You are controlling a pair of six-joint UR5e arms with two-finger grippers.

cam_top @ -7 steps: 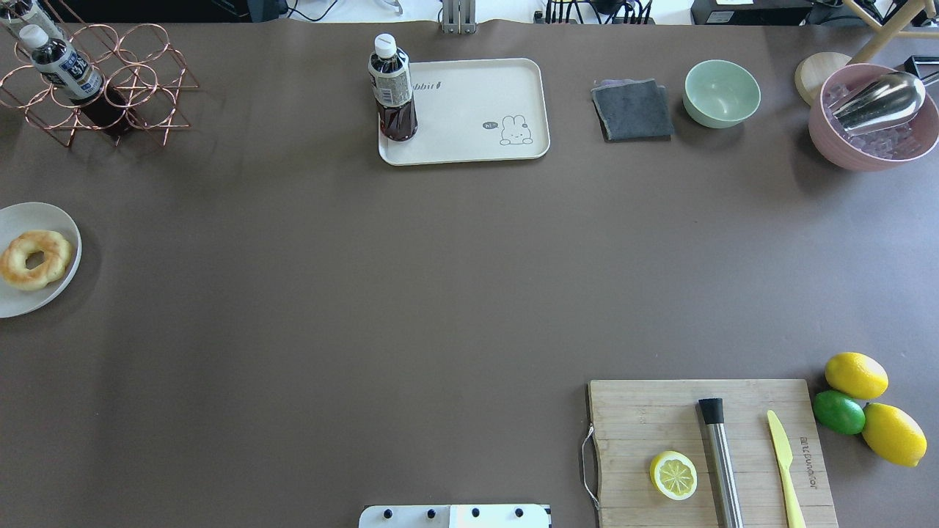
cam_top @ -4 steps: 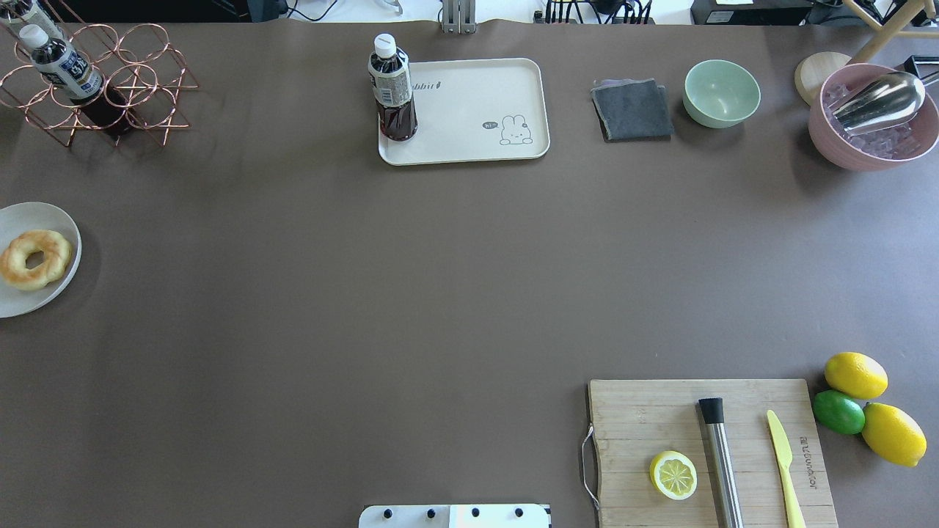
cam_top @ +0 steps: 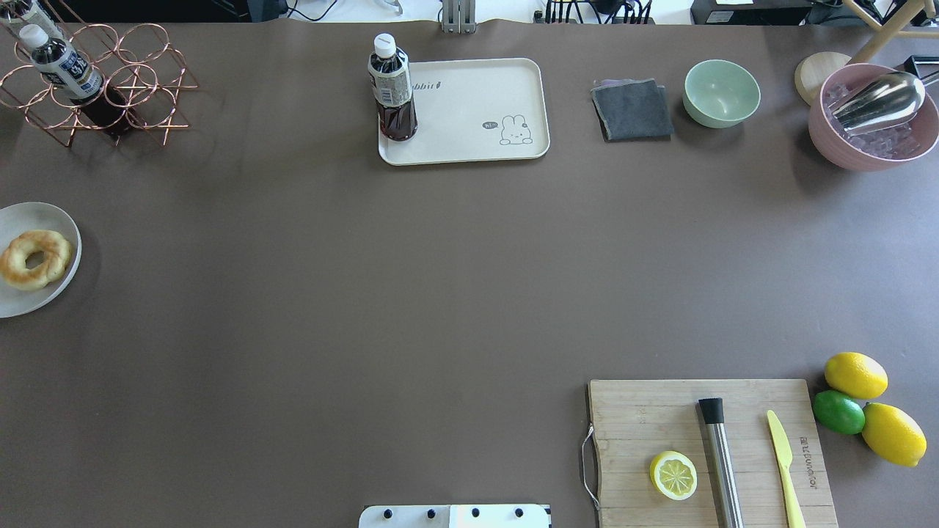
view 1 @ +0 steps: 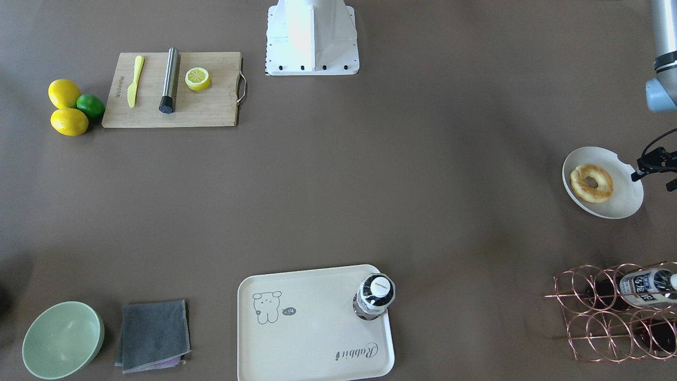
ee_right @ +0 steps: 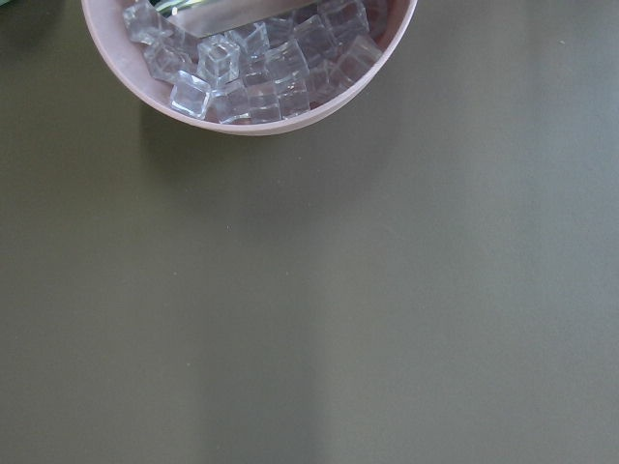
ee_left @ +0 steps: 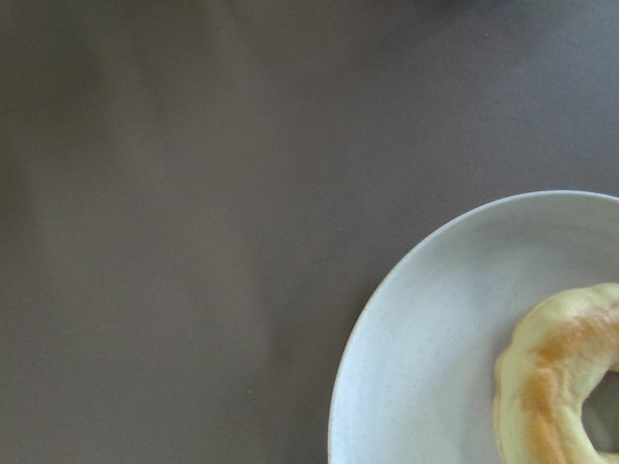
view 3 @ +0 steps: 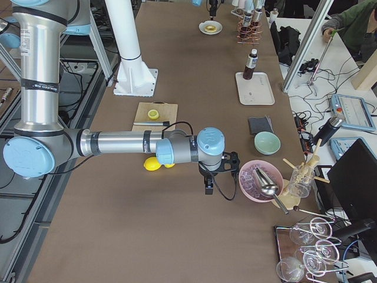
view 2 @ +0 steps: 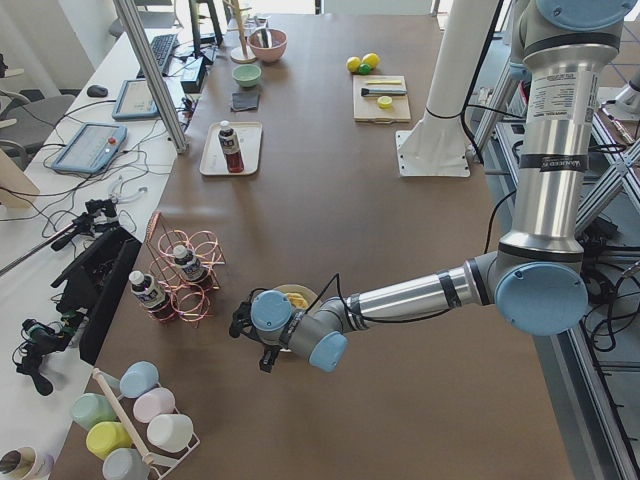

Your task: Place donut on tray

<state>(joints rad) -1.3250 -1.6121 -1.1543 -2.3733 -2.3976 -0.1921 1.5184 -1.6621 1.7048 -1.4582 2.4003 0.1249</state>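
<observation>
Nothing on the table has budged over the last second in the overhead view. The golden-yellow ring donut with browned patches [cam_top: 34,259] sits in the same spot on the round white plate [cam_top: 45,302], way out at 9 o'clock on the brown matte table [cam_top: 367,293]. The only difference I can spot is that the plate looks a touch dimmer. My guess is that's shadow from the left arm [view 2: 410,297].

In the front-facing view the left gripper [view 1: 648,164] hangs at the plate's edge, beside the donut and not touching it. Its fingers are wide apart. So I'd say no pickup yet, and the whole carry is ahead.

The right gripper [view 3: 207,184] is near the pink bowl of clear ice cubes [ee_right: 247,58], well away from the action. Its fingers are wide apart too.

The cream rectangular plastic tray [cam_top: 477,110] is at 12 o'clock, well apart from the donut. It looks smooth, with a low rim and rounded corners. A white-capped bottle of dark drink [cam_top: 392,88] stands upright at the tray's 9 o'clock end, and the rest is bare.

The donut is lumpy and matte and looks soft, so it probably squashes easily. The plate is smooth and faintly speckled.
</observation>
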